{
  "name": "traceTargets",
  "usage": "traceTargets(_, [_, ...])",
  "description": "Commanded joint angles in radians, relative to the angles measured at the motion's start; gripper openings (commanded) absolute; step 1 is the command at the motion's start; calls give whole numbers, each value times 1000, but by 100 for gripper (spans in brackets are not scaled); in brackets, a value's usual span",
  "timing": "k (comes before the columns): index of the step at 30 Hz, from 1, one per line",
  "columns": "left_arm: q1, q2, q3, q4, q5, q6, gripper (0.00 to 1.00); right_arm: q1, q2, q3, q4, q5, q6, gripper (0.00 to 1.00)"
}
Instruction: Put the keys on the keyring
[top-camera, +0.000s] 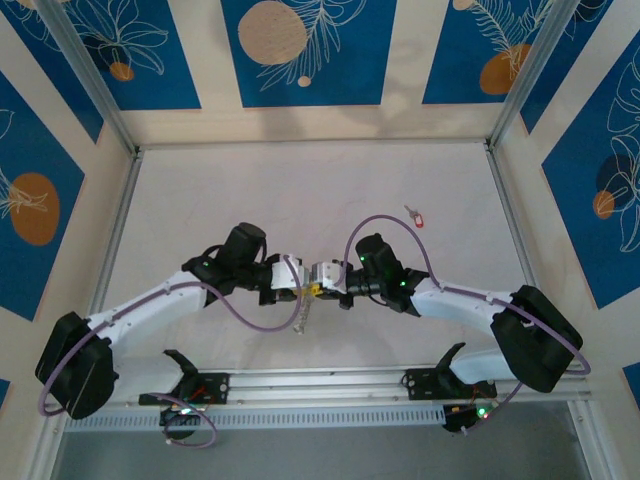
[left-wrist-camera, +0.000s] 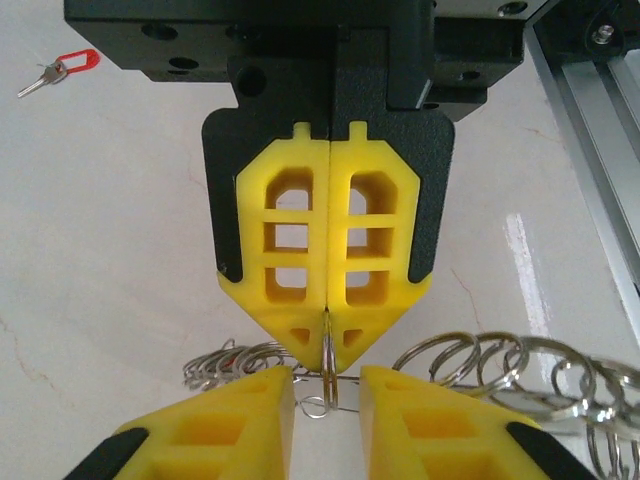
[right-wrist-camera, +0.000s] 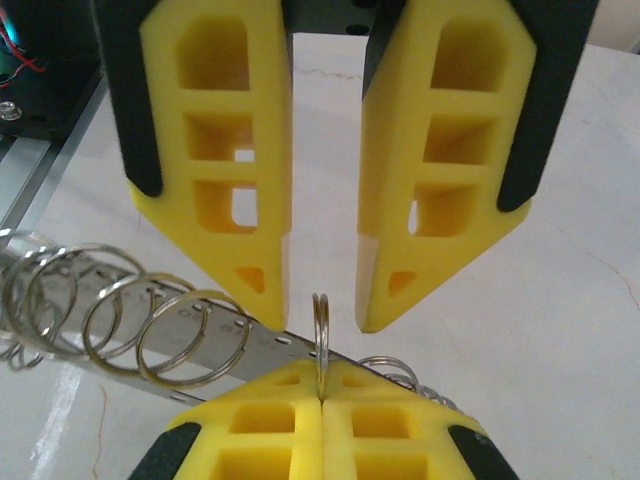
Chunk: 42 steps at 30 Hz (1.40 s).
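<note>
A small silver key with a red tag (top-camera: 415, 215) lies alone on the table at the right rear, and it also shows in the left wrist view (left-wrist-camera: 60, 72). The keyring (right-wrist-camera: 320, 320) is a silver split ring seen edge-on. My right gripper (right-wrist-camera: 321, 385) is shut on it, pinching its lower part. My left gripper (left-wrist-camera: 327, 385) faces the right one tip to tip and stands open. Its yellow fingers (right-wrist-camera: 262, 270) flank the ring's free end (left-wrist-camera: 329, 375) without touching. Both grippers meet at the table's middle front (top-camera: 310, 285).
A perforated metal strip (right-wrist-camera: 215, 335) (top-camera: 300, 318) carrying several more split rings (left-wrist-camera: 480, 360) hangs with the held ring and dangles below the grippers. An aluminium rail (left-wrist-camera: 600, 150) runs along the table's near edge. Frame posts stand at the rear corners.
</note>
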Motion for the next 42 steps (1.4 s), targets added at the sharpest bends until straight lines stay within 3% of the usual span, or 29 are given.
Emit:
traceTargets(1, [-15, 20, 8, 11, -5, 22, 22, 7, 5, 26, -8, -43, 17, 0])
traceTargets(4, [-23, 45, 29, -14, -11, 41, 17, 10, 13, 32, -9, -40, 13, 0])
traceTargets(9, [-31, 59, 37, -8, -14, 38, 0, 11, 25, 34, -12, -33, -1, 0])
traceTargets(12, [-31, 49, 28, -1, -11, 35, 0, 8, 24, 7, 38, -28, 2, 1])
traceTargets(15, [-30, 29, 11, 23, -7, 10, 0, -15, 11, -47, 139, -59, 39, 14])
traceTargets(19, [-24, -11, -40, 125, 28, -59, 0, -51, 1, -116, 278, -121, 109, 21])
traceTargets(27, [-20, -26, -128, 360, 122, -231, 0, -58, 41, -205, 533, -177, 226, 23])
traceTargets(42, [-20, -21, -210, 525, 139, -335, 0, -76, 74, -233, 659, -183, 262, 20])
